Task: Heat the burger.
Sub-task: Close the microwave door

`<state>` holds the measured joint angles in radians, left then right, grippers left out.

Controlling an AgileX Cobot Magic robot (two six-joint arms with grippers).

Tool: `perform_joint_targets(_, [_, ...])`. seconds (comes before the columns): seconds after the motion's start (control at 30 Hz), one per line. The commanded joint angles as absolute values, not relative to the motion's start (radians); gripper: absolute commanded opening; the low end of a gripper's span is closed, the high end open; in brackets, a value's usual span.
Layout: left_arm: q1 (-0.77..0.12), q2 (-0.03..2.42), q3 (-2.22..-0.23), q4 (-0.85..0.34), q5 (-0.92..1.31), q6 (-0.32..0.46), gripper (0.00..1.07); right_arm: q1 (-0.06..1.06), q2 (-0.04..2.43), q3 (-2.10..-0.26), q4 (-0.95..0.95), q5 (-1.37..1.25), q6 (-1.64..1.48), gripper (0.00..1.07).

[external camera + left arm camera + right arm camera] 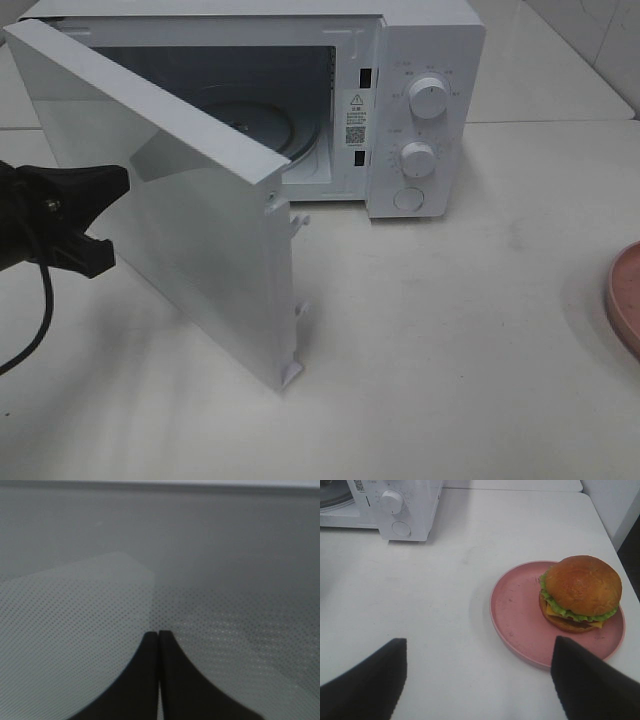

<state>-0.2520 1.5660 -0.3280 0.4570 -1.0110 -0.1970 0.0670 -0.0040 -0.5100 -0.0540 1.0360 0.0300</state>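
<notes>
The burger (pixel 580 592), with a golden-brown bun, green lettuce and a dark patty, sits on a pink plate (pixel 520 617) in the right wrist view. It is out of the exterior view, where only the plate's edge (pixel 628 295) shows at the far right. My right gripper (pixel 480 647) hovers open over the table short of the plate, holding nothing. The white microwave (pixel 425 60) stands at the back with its door (pixel 200 200) swung wide open. My left gripper (pixel 95 205) is shut, its tips (pixel 159 635) right at the door's dotted window pane.
Inside the open microwave lies the glass turntable (pixel 270 115). Two knobs (pixel 428 98) and a button are on its right panel. The open door juts forward over the white table (pixel 450 350). A black cable hangs from the left arm.
</notes>
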Motion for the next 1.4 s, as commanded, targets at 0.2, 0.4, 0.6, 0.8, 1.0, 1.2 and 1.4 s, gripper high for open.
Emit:
perform_joint_targets(0.2, [-0.4, 1.629, -0.41, 0.284, -1.027, -0.155, 0.0, 0.059, -0.031, -0.506, -0.051, 1.031, 0.022, 0.76])
perform_joint_targets(0.4, [-0.537, 1.691, -0.483, 0.058, -1.02, -0.046, 0.0, 0.059, -0.031, -0.506, -0.051, 1.031, 0.023, 0.76])
perform_joint_targets(0.6, [-0.642, 1.732, -0.572, -0.111, -0.959, 0.032, 0.0, 0.059, -0.031, -0.506, -0.051, 1.031, 0.025, 0.76])
perform_joint_targets(0.8, [-0.691, 1.765, -0.646, -0.213, -0.913, 0.115, 0.0, 0.059, -0.031, -0.506, -0.051, 1.031, 0.025, 0.76])
perform_joint_targets(1.0, [-0.729, 1.829, -0.759, -0.353, -0.86, 0.204, 0.0, 0.059, -0.031, -0.506, -0.051, 1.031, 0.025, 0.76])
perform_joint_targets(1.2, [-0.739, 1.875, -0.847, -0.427, -0.83, 0.252, 0.0, 0.059, -0.031, -0.506, -0.051, 1.031, 0.025, 0.76])
perform_joint_targets(1.4, [-0.739, 1.912, -0.944, -0.533, -0.769, 0.341, 0.0, 0.059, -0.031, -0.506, -0.051, 1.031, 0.025, 0.76])
